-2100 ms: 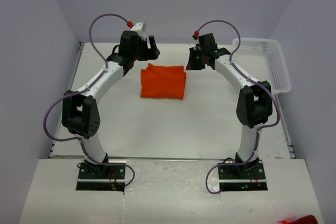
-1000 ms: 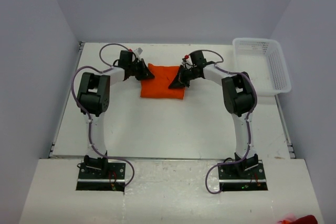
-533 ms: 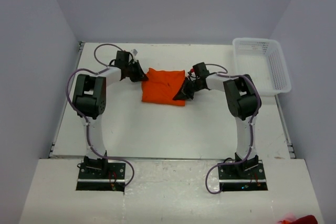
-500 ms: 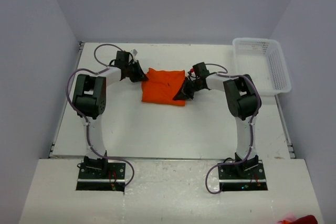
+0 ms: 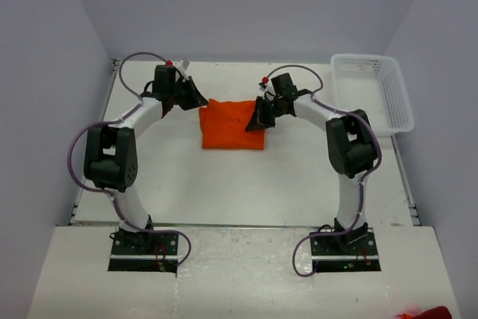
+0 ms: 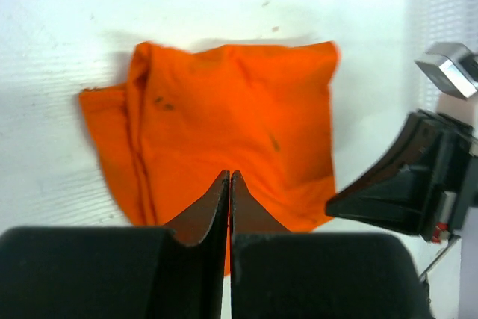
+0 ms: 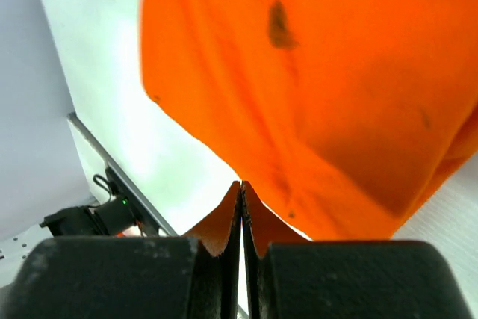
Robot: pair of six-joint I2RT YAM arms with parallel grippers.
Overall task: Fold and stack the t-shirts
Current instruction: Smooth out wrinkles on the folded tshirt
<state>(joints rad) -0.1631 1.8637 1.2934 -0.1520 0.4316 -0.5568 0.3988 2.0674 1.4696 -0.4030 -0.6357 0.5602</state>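
Soft and limp, the folded t-shirt (image 5: 232, 126) lies well left of the white basket (image 5: 364, 56); pinch its side edges through every layer, while the left gripper (image 5: 198, 101) and right gripper (image 5: 258, 120) sit shut, the left one in the air above the cloth.

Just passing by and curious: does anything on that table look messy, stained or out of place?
Slightly. The folded t-shirt carries a few small dark spots, and its layers jut out unevenly along one edge. An orange-red scrap of cloth also sits beyond the near right corner of the table.
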